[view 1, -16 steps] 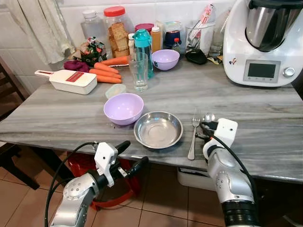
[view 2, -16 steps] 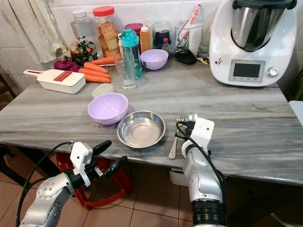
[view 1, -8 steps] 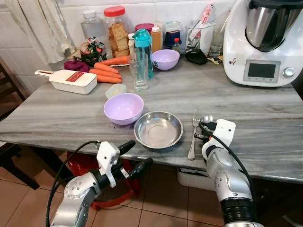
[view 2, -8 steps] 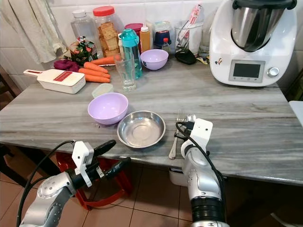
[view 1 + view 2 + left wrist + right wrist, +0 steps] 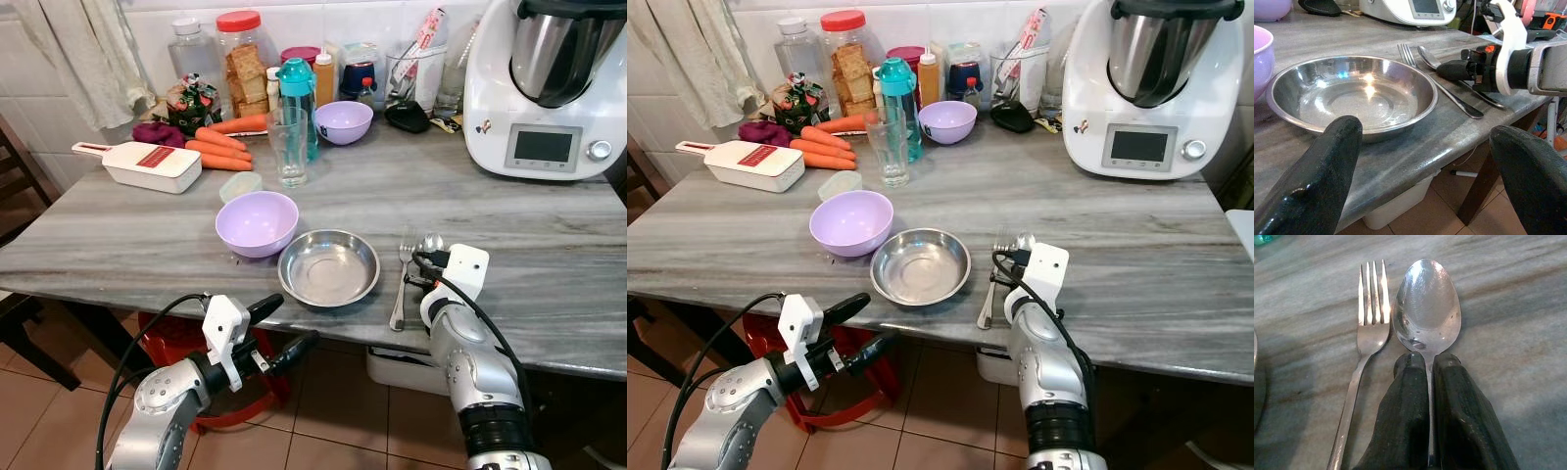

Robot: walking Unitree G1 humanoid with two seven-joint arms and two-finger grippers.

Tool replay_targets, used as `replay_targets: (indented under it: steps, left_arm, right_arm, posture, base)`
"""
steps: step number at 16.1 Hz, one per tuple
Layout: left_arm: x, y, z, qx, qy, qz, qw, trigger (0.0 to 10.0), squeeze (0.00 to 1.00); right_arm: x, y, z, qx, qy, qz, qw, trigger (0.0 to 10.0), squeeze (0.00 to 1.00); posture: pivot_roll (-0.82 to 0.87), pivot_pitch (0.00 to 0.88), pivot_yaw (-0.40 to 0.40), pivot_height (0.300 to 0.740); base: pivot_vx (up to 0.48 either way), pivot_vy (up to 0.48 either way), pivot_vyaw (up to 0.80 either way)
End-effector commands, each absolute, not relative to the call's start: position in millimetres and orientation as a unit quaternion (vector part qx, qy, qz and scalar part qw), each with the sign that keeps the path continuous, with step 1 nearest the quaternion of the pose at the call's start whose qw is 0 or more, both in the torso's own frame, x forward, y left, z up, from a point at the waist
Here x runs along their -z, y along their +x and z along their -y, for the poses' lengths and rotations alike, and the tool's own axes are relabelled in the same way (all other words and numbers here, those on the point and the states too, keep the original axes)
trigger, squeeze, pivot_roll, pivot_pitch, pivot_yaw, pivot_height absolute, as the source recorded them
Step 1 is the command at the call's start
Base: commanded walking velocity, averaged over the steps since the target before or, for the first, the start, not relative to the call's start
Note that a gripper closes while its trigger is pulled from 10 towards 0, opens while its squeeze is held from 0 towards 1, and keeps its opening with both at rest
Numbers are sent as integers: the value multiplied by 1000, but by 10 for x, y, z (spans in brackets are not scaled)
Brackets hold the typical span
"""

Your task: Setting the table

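Right claw [image 5: 1427, 382] pinching spoon [image 5: 1426, 301] neck on bench [image 5: 549, 225].
Thin, stiff, slick steel; grip the handle, not the bowl. Left claw [image 5: 277, 326] spread.

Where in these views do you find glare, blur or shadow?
Left wrist view: bright glints inside the steel bowl, near fingers soft and out of focus. Right wrist view: spoon bowl shines; shadow darkens the table corner. Eye views: evenly lit, sharp.

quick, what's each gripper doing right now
Left gripper: open, empty, just off the table edge.
Right gripper: shut on the spoon, beside the fork.
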State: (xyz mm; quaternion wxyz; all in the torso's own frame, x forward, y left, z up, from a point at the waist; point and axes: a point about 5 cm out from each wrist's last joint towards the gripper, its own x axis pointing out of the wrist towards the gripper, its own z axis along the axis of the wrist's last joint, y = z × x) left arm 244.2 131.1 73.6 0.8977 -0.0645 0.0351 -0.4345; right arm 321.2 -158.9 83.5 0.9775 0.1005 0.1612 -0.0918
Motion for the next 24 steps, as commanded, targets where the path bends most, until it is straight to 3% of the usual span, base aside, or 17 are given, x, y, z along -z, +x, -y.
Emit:
replay_targets:
  steps: [1,4,5,15,24]
  left_arm:
    - [-769,2436,-1315,440,-62,-33,895,10000,0]
    - [-762,2434,-1307,442,-63,-35,894,10000,0]
    - [-759,2434,-1310,442,-63,-35,894,10000,0]
    - [-742,2448,-1285,445,-64,-36,892,10000,0]
    - [-811,2482,-1216,446,-70,-21,892,10000,0]
  right_arm:
    - [-810,3217,1626,100,99,-168,976,10000,0]
    - [-785,3208,1623,99,102,-169,975,10000,12]
    - [-782,3207,1619,99,103,-169,975,10000,1000]
    - [-828,3214,1607,96,112,-156,977,10000,1000]
    - [-1082,3122,1592,84,102,-90,987,10000,1000]
  posture:
    - [-102,0,71,740]
    - [-102,0,71,740]
    - [-103,0,73,740]
    - [-105,0,74,740]
    - [-116,0,75,740]
  base:
    - [0,0,0]
    - [0,0,0]
    - [0,0,0]
    - [0,0,0]
    - [0,0,0]
